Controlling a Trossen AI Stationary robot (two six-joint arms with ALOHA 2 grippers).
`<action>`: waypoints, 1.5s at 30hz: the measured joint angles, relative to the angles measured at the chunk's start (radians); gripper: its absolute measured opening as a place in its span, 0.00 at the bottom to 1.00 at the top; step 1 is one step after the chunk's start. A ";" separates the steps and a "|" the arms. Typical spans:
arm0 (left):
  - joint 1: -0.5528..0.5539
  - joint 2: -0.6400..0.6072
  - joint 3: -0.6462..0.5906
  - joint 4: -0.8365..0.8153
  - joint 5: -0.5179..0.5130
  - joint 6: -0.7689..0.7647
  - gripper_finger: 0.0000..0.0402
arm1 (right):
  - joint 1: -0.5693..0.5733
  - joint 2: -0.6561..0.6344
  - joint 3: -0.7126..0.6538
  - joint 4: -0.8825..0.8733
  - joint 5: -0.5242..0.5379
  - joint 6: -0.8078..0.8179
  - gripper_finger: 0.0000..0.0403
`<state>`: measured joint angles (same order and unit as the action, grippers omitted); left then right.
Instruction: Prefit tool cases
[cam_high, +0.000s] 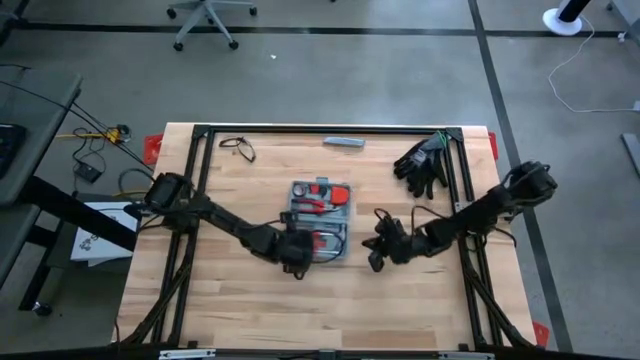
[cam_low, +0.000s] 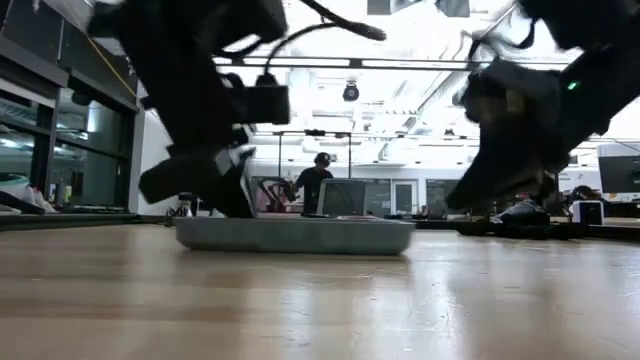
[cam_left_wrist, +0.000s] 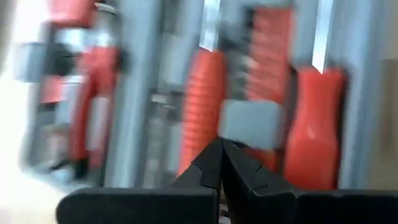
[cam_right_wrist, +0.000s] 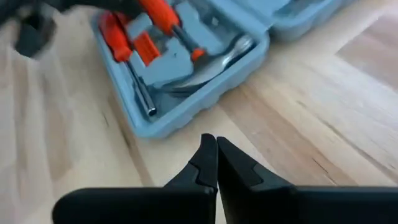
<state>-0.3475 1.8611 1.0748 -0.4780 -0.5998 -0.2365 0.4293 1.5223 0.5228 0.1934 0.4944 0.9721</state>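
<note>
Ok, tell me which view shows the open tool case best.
The high view: the whole tool case lies open. The right wrist view shows one half with tools, the left wrist view a blurred close-up, the low view only its side.

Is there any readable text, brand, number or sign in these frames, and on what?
None can be read. The open tool case and its red-handled tools show no legible marking. The white sheet beside the table's left edge bears dark marks too small to read.

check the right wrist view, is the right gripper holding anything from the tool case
No: the right gripper is shut on nothing, above bare wood just short of the open tool case.
</note>
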 joint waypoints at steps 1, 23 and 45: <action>-0.008 -0.016 -0.011 0.000 -0.051 -0.021 0.00 | 0.019 0.000 0.000 -0.004 0.045 0.020 0.00; 0.273 -0.144 -0.236 0.541 0.493 0.187 0.11 | 0.046 0.135 0.006 0.167 0.263 -0.124 0.02; -0.008 -0.215 -0.235 0.384 0.081 -0.009 0.36 | -0.400 0.179 0.311 0.037 -0.313 -0.939 0.32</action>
<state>-0.3551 1.6461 0.8402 -0.0942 -0.5189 -0.2459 0.0291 1.7013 0.8337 0.2300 0.1818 0.0330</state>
